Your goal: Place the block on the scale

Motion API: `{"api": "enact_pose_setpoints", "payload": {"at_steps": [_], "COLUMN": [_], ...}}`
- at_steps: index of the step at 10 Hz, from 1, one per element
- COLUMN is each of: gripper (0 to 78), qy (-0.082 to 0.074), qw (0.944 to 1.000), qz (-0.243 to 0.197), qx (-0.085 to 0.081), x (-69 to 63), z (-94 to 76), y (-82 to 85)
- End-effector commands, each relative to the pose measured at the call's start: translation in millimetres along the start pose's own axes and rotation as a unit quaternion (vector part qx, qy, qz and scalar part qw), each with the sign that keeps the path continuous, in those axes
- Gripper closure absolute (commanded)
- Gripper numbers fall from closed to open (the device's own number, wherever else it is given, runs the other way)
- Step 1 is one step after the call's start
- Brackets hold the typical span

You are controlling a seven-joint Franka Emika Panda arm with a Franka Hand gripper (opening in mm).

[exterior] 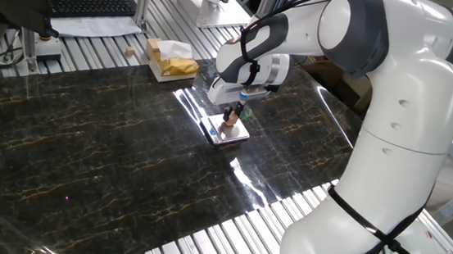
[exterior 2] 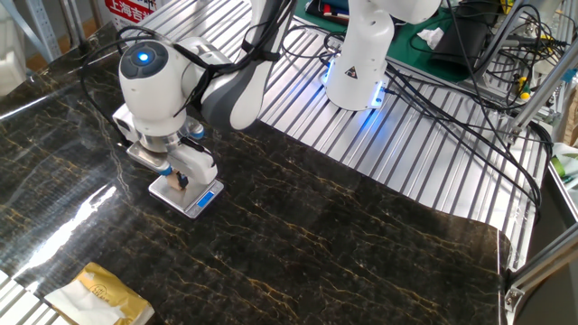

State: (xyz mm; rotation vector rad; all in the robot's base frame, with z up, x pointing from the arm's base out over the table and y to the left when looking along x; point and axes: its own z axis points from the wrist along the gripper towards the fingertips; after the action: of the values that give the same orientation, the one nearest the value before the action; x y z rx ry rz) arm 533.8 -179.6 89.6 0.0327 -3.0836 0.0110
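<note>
The scale (exterior: 224, 133) is a small flat square with a shiny plate, lying on the dark marble table; in the other fixed view (exterior 2: 187, 192) its blue mark faces the front edge. The block (exterior: 229, 127), a tiny tan cube, is held between my gripper's fingers over the plate and also shows in the other fixed view (exterior 2: 183, 181). My gripper (exterior: 233, 112) points straight down right above the block, with its fingers closed around the block's top. In the other fixed view the gripper (exterior 2: 181, 171) partly hides the plate.
A pale-yellow boxy stack (exterior: 170, 59) stands at the table's far edge and also shows in the other fixed view (exterior 2: 101, 293). A second small tan cube (exterior: 128, 53) lies on the ribbed metal surface beside it. The robot base (exterior 2: 359, 63) and cables stand beyond the table.
</note>
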Motion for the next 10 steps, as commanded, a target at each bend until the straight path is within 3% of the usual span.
{"api": "enact_pose_setpoints", "payload": {"at_steps": [1,10], "gripper": [76.4,76.4], "qy": [-0.002,-0.008], "qw": [1.0,1.0], "qz": [0.003,-0.001], "qx": [0.001,-0.001], "x": [1.6,1.8], "z": [-2.2,0.2], "y": [5.3,9.8]}}
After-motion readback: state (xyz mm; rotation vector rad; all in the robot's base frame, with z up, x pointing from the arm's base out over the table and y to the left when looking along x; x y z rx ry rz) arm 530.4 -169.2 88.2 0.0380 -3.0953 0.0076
